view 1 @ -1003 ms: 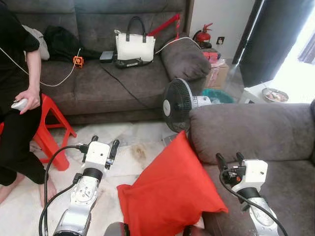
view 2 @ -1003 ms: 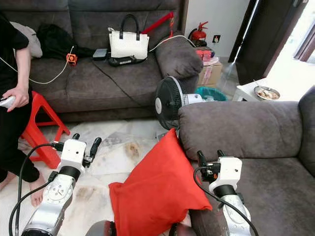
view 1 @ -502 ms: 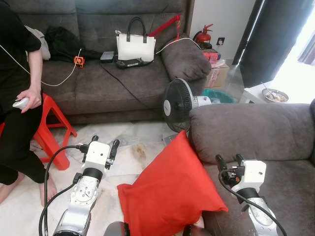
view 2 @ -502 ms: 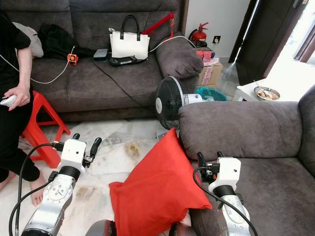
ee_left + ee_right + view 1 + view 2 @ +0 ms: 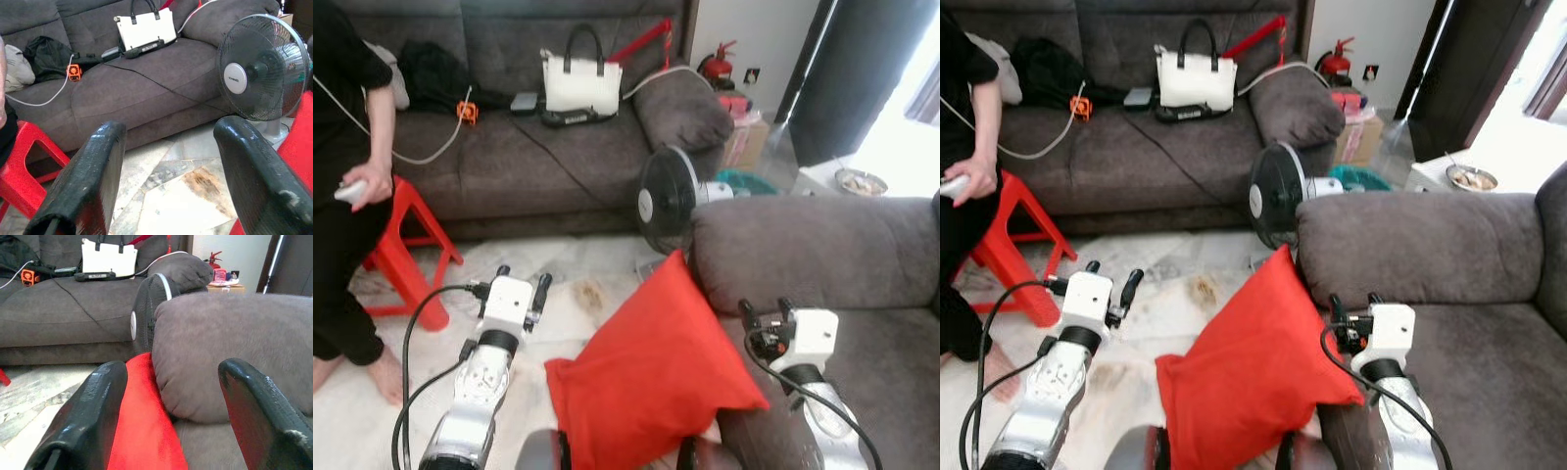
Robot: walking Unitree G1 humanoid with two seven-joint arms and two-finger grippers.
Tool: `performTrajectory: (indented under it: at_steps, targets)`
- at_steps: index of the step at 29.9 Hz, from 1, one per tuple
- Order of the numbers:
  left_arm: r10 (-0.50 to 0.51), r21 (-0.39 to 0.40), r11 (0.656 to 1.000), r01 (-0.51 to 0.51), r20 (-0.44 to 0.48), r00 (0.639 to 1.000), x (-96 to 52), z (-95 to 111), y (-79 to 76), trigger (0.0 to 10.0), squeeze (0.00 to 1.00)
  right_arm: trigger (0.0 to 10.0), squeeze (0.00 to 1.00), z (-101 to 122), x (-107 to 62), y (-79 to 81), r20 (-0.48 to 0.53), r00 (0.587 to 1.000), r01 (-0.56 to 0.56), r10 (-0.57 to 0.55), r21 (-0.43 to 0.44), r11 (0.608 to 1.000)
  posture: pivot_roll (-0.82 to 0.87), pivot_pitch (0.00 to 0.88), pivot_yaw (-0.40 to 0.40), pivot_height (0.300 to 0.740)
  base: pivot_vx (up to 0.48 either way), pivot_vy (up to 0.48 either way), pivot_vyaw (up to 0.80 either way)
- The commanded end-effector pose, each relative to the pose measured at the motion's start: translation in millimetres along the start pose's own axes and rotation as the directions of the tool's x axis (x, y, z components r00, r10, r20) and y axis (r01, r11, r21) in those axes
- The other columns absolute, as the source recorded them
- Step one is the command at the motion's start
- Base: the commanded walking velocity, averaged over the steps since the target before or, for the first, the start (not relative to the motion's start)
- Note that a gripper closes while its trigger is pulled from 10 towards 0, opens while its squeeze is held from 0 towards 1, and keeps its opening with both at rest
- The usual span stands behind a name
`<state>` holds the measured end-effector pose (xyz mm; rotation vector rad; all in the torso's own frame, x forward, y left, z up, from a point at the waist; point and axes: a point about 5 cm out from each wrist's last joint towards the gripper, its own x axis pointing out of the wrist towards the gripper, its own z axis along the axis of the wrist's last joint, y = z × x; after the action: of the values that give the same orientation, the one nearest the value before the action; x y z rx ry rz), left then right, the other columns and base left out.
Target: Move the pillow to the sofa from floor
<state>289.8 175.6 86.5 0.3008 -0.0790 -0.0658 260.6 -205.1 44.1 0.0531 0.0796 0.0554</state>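
Marble floor has the red pillow leaning on the sofa at 3 o'clock; left gripper and right gripper both spread wide, holding nothing.

Whole scene sits slightly higher in both eye views than a second ago: the camera has tipped, the things have not moved. Pillow keeps its lean against the sofa arm. Person's hand shifted marginally.
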Motion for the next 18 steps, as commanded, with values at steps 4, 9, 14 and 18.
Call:
performTrajectory:
  at_steps: [4, 9, 14, 18]
  targets:
    - [-0.011, -0.003, 1.0, 0.011, -0.021, 1.0, 0.6, -4, -2.6, 10.0, 0.0, 10.0, 0.0, -1, 2.1, -1.7, -0.005, 1.0, 0.0, 0.0, -0.007, 1.0, 0.07, 0.0, -0.038, 0.562, 0.0, 0.0, 0.0]
    - [-0.019, -0.015, 1.0, 0.019, -0.013, 1.0, 7.5, -1, -8.2, 10.0, 0.0, 10.0, 0.0, 2, 6.0, -6.6, -0.007, 1.0, 0.004, -0.005, -0.022, 1.0, 0.06, 0.0, -0.04, 0.562, 0.0, 0.0, 0.0]
    - [-0.015, -0.031, 0.999, 0.015, 0.006, 1.0, 14.6, 5, -11.6, 10.0, 0.0, 10.0, 0.0, 7, 11.3, -10.3, -0.006, 1.0, -0.006, 0.005, -0.036, 0.999, 0.05, 0.0, -0.055, 0.562, 0.0, 0.0, 0.0]
    - [-0.007, -0.039, 0.999, 0.007, 0.007, 1.0, 17.2, 4, -10.3, 10.0, 0.0, 10.0, 0.0, 8, 20.2, -10.8, -0.024, 1.0, -0.012, 0.012, -0.029, 1.0, 0.06, 0.0, -0.072, 0.562, 0.0, 0.0, 0.0]
